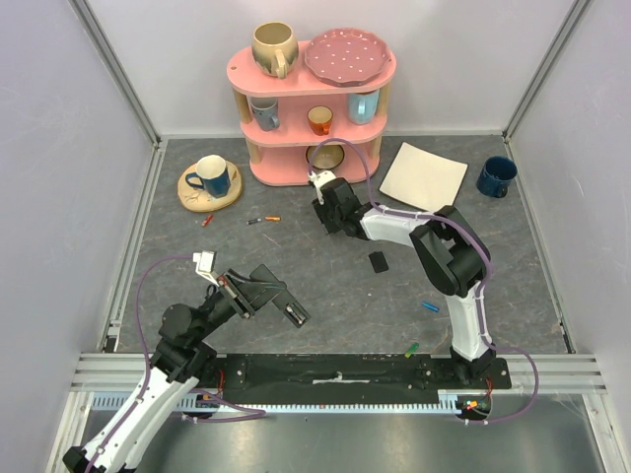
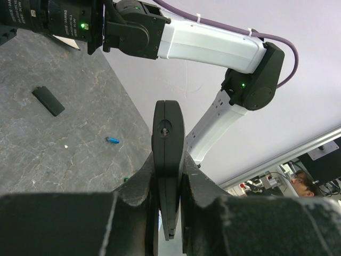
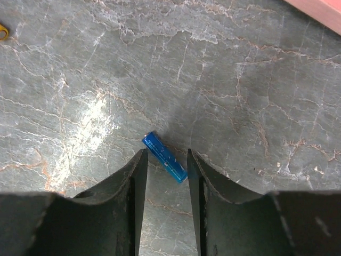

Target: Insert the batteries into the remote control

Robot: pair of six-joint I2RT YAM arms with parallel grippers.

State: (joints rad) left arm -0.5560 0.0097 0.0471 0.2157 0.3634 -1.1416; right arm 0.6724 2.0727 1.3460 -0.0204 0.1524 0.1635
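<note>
The slim black plastic remote control bar (image 2: 168,128) is clamped between the fingers of the left pincer (image 2: 168,178), which is closed tight on it, at the near left of the grey marbled tabletop (image 2: 32,154). A small blue cylindrical battery (image 3: 164,157) lies slanted on the tabletop between the fingers of the right pincer (image 3: 167,153). This pincer stands partly open around it, and I cannot tell if the fingers touch it. A second blue battery (image 1: 431,305) and a green battery (image 1: 412,348) lie apart, nearer the front edge.
</note>
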